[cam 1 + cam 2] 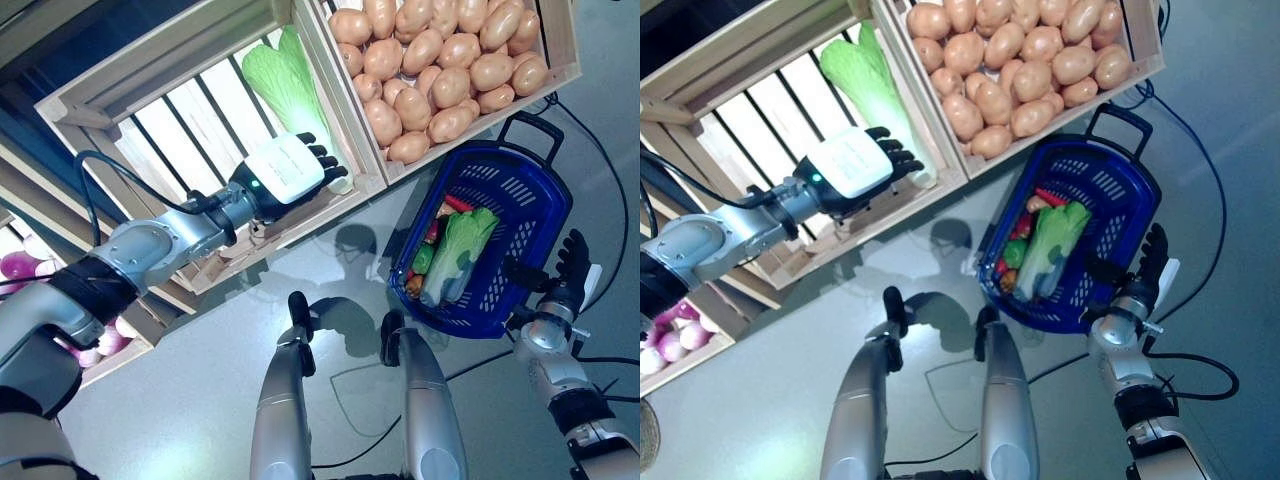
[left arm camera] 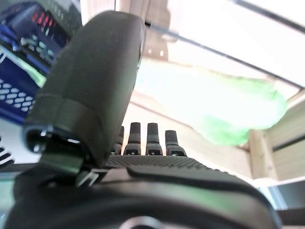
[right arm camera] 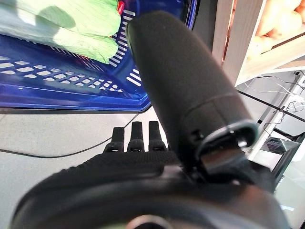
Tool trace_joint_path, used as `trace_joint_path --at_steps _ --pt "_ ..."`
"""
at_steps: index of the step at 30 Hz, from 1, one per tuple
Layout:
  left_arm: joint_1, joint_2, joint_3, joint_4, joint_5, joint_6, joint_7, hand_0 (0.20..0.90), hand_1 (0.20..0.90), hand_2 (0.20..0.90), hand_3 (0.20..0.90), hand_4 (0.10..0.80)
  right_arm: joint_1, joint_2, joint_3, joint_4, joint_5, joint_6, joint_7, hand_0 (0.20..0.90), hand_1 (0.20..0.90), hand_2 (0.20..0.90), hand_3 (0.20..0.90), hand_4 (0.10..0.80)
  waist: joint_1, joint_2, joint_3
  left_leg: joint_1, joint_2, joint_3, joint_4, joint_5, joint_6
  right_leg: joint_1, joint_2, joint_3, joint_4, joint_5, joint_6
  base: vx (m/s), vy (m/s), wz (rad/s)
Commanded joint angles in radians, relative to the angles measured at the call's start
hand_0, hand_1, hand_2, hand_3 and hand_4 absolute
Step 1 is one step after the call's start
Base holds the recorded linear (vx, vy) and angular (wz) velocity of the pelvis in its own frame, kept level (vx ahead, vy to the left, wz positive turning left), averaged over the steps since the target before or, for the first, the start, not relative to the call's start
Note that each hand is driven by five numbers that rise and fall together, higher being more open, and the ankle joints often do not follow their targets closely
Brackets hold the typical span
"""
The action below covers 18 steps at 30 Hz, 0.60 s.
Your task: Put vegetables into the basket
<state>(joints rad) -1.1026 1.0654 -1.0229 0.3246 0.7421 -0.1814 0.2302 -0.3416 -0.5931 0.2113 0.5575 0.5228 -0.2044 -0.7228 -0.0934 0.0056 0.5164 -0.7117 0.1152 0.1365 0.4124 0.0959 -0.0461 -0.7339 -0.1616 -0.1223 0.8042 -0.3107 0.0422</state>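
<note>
Vegetables are split between two places: one pale green leafy cabbage (image 1: 283, 82) lies in the slatted wooden crate (image 1: 170, 120) on the left, while two more green cabbages (image 1: 460, 252) with small red and green pieces sit in the blue plastic basket (image 1: 520, 190) on the right. I judge the reach-and-grasp step is in hand. The left robot hand (image 1: 300, 170) hovers at the crate cabbage's near end, fingers straight, not gripping; next it must close around it. The right robot hand (image 1: 565, 275), fingers relaxed, hovers beside the basket's right rim. Brown potatoes (image 1: 440, 60) fill the neighbouring crate.
</note>
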Motion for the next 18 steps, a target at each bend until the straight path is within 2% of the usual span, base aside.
trace_joint_path --at_steps 1,2,5,9,13,16,18 --pt "-0.152 0.034 0.065 -0.023 0.028 0.030 -0.002 0.900 0.900 0.900 0.900 0.800 -0.019 -0.095 -0.063 -0.036 -0.001 -0.107 -0.012 0.900 0.900 0.900 0.900 0.800 -0.025 -0.014 0.004 -0.003 0.030 0.025 0.215 -0.242 -0.009 0.053 0.008 0.035 -0.177 0.157 0.020 0.000 0.000 0.00" --pt "-0.153 0.034 0.064 -0.022 0.028 0.030 -0.002 0.900 0.900 0.900 0.900 0.800 -0.019 -0.095 -0.064 -0.035 -0.001 -0.107 -0.012 0.900 0.900 0.900 0.900 0.800 -0.024 -0.014 0.004 -0.004 0.030 0.025 0.216 -0.242 -0.009 0.052 0.008 0.035 -0.177 0.157 0.020 -0.041 -0.015 0.02" --pt "-0.155 0.030 0.046 0.022 0.138 0.102 -0.040 0.900 0.900 0.900 0.900 0.800 -0.024 -0.096 -0.060 -0.026 0.009 -0.119 -0.012 0.900 0.900 0.900 0.900 0.800 -0.024 -0.013 0.004 -0.014 0.024 0.026 0.207 -0.239 -0.009 0.034 0.007 0.033 -0.180 0.165 0.023 -0.026 -0.009 0.01" --pt "-0.161 0.029 0.037 0.058 0.268 0.139 0.005 0.900 0.900 0.900 0.900 0.800 -0.028 -0.094 -0.051 -0.028 0.015 -0.127 -0.015 0.900 0.900 0.900 0.900 0.800 -0.026 -0.016 0.004 -0.023 0.022 0.026 0.202 -0.235 -0.007 0.023 0.007 0.034 -0.190 0.175 0.025 -0.025 -0.008 0.01" --pt "-0.178 0.015 0.040 0.118 0.304 0.192 0.176 0.900 0.900 0.900 0.900 0.800 -0.032 -0.091 -0.042 -0.035 0.018 -0.122 -0.025 0.900 0.900 0.900 0.900 0.800 -0.030 -0.019 0.004 -0.031 0.025 0.027 0.202 -0.235 -0.006 0.008 0.005 0.032 -0.181 0.176 0.025 -0.020 -0.013 0.02" --pt "-0.178 -0.002 0.062 0.170 0.308 0.200 0.302 0.900 0.900 0.900 0.900 0.800 -0.023 -0.083 -0.035 -0.042 0.000 -0.114 -0.026 0.900 0.900 0.900 0.900 0.800 -0.034 -0.021 0.004 -0.045 0.027 0.027 0.214 -0.240 -0.004 -0.010 0.005 0.034 -0.166 0.173 0.022 -0.013 -0.010 0.07" --pt "-0.164 -0.013 0.081 0.199 0.320 0.191 0.340 0.900 0.900 0.900 0.900 0.800 -0.019 -0.078 -0.034 -0.046 -0.005 -0.108 -0.030 0.900 0.900 0.900 0.900 0.800 -0.036 -0.023 0.004 -0.047 0.026 0.027 0.213 -0.239 -0.004 -0.014 0.005 0.034 -0.165 0.174 0.022 0.009 -0.001 0.05"
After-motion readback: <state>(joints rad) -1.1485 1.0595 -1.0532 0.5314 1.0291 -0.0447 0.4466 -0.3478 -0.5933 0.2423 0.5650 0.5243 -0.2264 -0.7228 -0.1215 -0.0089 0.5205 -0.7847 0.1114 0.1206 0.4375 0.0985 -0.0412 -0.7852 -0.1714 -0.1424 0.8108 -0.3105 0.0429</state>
